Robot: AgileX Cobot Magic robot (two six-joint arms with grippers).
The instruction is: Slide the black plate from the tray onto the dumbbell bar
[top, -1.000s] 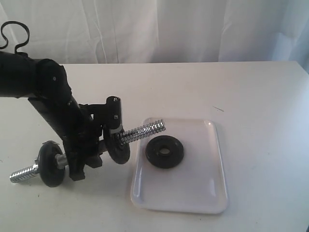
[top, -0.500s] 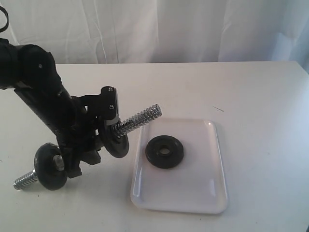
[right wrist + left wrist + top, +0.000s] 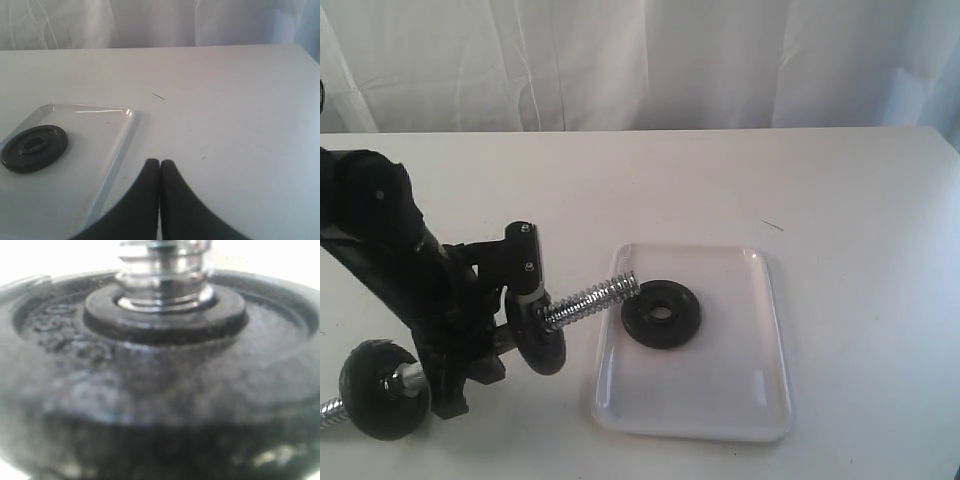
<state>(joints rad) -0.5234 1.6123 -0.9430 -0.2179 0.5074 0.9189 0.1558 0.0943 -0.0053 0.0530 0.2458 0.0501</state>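
black plate (image 3: 661, 313): flat on the tray (image 3: 740, 400), in the half toward the left arm, hole facing up, nothing touching it
tray: on the tabletop (image 3: 840, 200), long side running away from the camera, otherwise bare
dumbbell bar (image 3: 588, 300): carried by the left arm, tilted, free threaded end up over the tray's near rim, tip just beside the plate's edge
discs on bar: inner disc (image 3: 532, 335) next to the threaded end, outer disc (image 3: 382, 390) low at the far end, near or on the tabletop, cannot tell which
left hand (image 3: 470, 350): clamped narrow on the bar's middle between the two discs; fingers hidden by the arm, grip judged from the bar hanging raised; its wrist view shows only the inner disc and the thread, blurred
right hand (image 3: 159, 162): fingers pressed together, empty, hovering over bare tabletop, out of the exterior view
key relation: bar's long axis points almost straight at the plate, but the plate lies flat, so its hole axis runs upright, across the bar's line
nearer hand: left is closest but busy; right is free, plate ahead and off to one side of it, well apart
next move needs (judgement): right hand opens, lifts plate on edge, turns hole to face the thread tip
risk (judgement): hole misaligned, plate catches on the coarse thread
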